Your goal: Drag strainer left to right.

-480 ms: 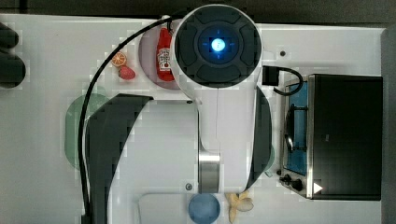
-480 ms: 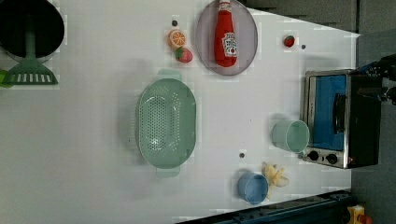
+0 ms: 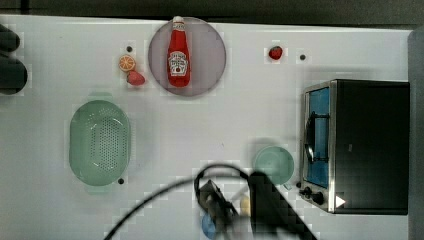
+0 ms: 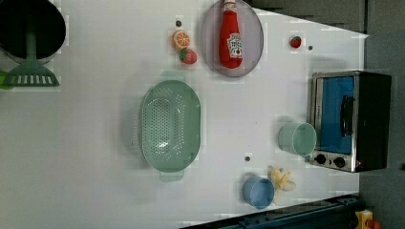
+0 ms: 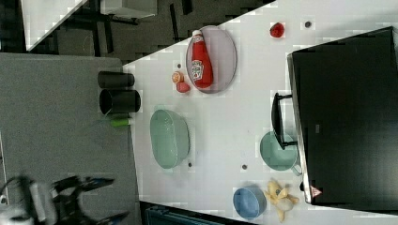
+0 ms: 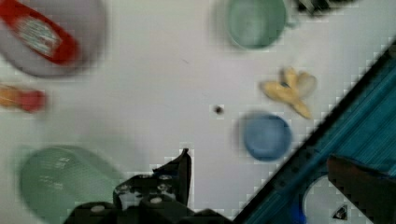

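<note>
The strainer (image 3: pixel 100 142) is a pale green oval colander with small holes and tab handles, resting upright on the white table at the top view's left. It also shows as the strainer (image 4: pixel 169 125), the strainer (image 5: pixel 169 138) and a blurred strainer (image 6: pixel 60 182). My gripper (image 3: pixel 216 204) hangs blurred near the top view's bottom edge, well to the right of the strainer and not touching it. Two dark fingers show in the wrist view with nothing on them. The gripper is open and holds nothing.
A mint cup (image 3: pixel 273 165) stands beside the toaster oven (image 3: pixel 360 145). A blue bowl (image 4: pixel 258 192) and a banana peel (image 4: pixel 282 180) lie near the table edge. A plate (image 3: pixel 210 45) carries a ketchup bottle (image 3: pixel 178 52). A black pot (image 4: pixel 31 28) holds a green spatula.
The arm, which covered the middle of the top view, has swung down to the top view's bottom edge. The strainer has not moved.
</note>
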`<control>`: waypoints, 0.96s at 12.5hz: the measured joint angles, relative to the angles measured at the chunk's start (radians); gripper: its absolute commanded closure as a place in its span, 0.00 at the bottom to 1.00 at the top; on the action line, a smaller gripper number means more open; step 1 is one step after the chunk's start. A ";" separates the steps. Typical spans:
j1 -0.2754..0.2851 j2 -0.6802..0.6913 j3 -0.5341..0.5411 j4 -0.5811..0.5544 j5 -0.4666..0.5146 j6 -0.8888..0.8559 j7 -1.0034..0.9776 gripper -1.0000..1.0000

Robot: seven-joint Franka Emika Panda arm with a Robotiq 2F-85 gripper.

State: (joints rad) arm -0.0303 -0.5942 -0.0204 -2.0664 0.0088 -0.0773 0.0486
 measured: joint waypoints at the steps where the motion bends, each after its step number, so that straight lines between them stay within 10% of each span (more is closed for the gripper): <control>1: 0.004 -0.022 0.008 0.037 0.009 0.002 -0.001 0.00; 6: 0.009 0.064 0.204 -0.010 -0.005 0.219 0.067 0.00; 12: 0.071 0.509 0.522 -0.141 0.003 0.511 0.437 0.00</control>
State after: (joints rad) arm 0.0409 -0.0856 0.5020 -2.2070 0.0122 0.4341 0.4856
